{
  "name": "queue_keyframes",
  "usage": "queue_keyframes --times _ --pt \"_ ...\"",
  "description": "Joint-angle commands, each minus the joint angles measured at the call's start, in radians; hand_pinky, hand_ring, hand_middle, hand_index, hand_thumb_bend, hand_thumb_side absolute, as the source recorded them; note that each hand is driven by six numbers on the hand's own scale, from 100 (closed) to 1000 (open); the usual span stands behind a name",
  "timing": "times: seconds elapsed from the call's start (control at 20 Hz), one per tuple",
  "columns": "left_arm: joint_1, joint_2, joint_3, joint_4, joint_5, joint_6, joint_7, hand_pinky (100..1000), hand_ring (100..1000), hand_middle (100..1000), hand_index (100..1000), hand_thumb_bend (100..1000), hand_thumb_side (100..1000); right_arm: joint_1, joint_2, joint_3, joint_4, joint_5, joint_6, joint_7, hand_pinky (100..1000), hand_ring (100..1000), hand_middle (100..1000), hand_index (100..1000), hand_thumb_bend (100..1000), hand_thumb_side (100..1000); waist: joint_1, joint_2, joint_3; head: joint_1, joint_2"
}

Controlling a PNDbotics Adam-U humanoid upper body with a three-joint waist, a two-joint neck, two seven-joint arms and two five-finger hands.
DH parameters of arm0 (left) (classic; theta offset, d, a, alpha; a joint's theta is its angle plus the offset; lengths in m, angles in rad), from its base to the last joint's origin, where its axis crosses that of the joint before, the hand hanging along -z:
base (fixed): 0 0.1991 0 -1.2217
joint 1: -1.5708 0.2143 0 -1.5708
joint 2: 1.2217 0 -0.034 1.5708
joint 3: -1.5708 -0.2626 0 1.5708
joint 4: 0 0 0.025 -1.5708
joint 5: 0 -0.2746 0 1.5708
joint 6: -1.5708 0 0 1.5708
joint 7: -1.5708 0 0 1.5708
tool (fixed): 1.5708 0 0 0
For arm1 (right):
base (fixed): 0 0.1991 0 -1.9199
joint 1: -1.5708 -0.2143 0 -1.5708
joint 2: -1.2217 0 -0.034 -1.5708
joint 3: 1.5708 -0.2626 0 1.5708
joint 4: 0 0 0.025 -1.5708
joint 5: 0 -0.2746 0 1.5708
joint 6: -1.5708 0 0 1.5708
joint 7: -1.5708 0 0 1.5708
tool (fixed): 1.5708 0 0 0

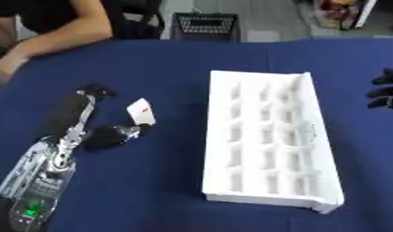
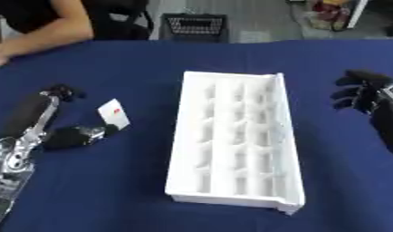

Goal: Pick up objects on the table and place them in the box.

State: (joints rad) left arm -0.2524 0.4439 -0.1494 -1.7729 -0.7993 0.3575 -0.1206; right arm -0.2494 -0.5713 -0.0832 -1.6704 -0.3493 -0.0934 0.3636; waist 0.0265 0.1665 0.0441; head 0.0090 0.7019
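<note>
A: Your left hand (image 1: 112, 135) is low on the blue table (image 1: 152, 190), left of the box; thumb and fingers are open beside a small white card (image 1: 141, 111) with a red mark, which sits tilted up.

B: And the box (image 1: 263, 136)?

A: White, split into rows of compartments, lying mid-table, well apart from that card; nothing shows in the compartments.

B: Your right hand (image 2: 360, 93)?

A: Over the table's right edge, fingers spread, holding nothing, away from the box.
</note>
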Motion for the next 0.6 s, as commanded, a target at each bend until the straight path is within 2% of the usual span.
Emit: queue_keyframes --times 0.05,0.6 --pt "-0.015 0.019 0.013 -0.011 -0.007 0.004 0.002 934 810 814 731 933 602 -0.013 -0.018 -0.007 -0.010 0.001 -0.002 0.003 652 701 734 861 100 926 0.000 -0.015 -0.001 0.007 -0.011" --pt "-0.037 0.009 0.002 0.001 -0.011 0.002 -0.004 935 810 814 740 933 602 -0.013 -0.017 -0.006 -0.010 0.001 -0.001 0.004 652 701 734 861 100 926 0.000 -0.016 -0.003 0.009 -0.011"
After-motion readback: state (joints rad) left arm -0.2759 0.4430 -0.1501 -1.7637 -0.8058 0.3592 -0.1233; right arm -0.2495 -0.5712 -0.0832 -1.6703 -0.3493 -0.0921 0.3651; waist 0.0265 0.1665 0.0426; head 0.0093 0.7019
